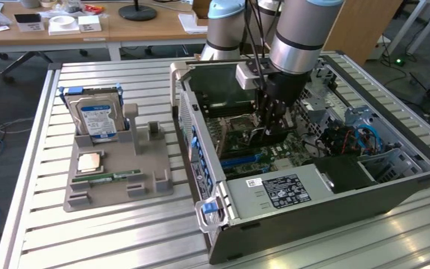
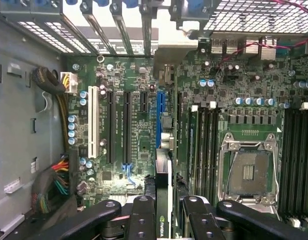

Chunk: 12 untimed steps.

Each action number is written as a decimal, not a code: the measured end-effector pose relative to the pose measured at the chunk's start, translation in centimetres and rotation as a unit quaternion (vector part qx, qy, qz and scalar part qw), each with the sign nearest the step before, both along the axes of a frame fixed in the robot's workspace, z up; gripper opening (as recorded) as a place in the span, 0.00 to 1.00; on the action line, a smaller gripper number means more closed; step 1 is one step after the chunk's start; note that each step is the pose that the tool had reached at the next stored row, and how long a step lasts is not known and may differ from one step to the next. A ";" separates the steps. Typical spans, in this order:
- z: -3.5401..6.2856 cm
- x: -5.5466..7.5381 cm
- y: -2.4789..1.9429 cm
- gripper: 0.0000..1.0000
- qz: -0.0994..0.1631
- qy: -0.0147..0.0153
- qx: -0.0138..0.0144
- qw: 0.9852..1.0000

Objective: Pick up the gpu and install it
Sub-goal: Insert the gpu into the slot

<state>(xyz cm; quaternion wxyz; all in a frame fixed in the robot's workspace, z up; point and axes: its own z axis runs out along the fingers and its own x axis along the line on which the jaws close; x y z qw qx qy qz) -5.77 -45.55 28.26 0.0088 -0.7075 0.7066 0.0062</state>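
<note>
The gripper held the gpu edge-on between narrow fingers, inside the computer case, close over the blue slot. Pickup was done. Seating the card apparently remained.
</note>
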 end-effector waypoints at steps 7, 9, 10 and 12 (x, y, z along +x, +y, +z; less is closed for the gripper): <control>0.00 -0.4 -0.30 0.26 0.000 0.000 0.000 1.000; 0.00 -0.6 -0.33 0.26 0.000 0.000 0.000 1.000; 0.00 -0.7 -0.37 0.26 0.000 0.000 0.000 1.000; 0.00 -0.9 -0.47 0.26 0.000 0.000 0.000 1.000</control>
